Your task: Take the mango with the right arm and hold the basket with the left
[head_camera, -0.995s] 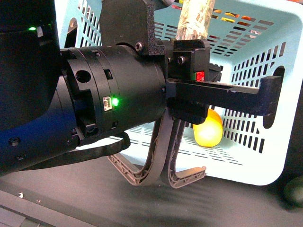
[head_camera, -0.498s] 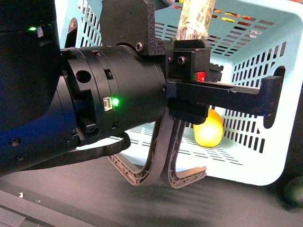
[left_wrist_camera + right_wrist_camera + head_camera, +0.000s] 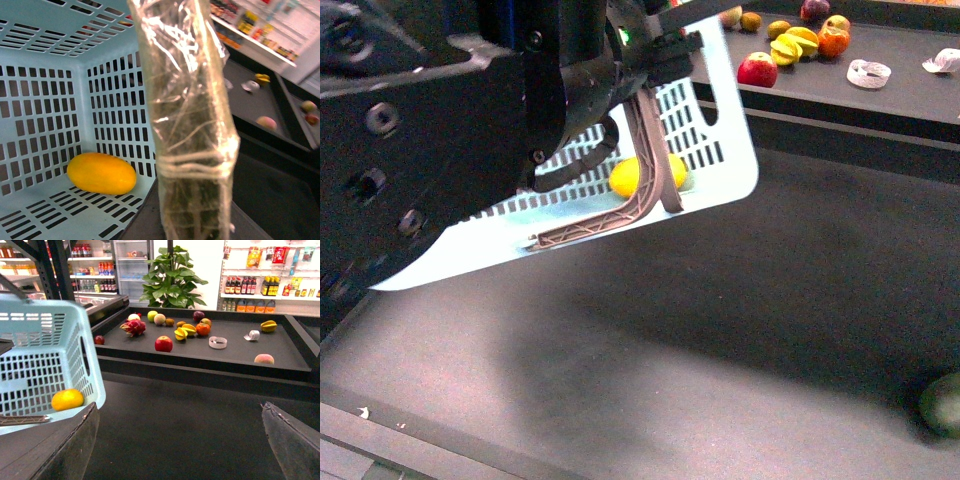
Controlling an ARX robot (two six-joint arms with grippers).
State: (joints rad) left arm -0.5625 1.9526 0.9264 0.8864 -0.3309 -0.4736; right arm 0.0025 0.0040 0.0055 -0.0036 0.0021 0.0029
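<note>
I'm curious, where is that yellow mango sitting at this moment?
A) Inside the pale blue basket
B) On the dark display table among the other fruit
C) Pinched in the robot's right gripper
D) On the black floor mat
A: the mango lies on the bottom of the basket, close to a corner of its slotted walls, while the right gripper is open with nothing between its fingers.

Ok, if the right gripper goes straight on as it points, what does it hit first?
Nothing near: the right gripper faces dark table, then probably the front wall of the raised fruit tray, depth unclear. The basket is off that line.
</note>
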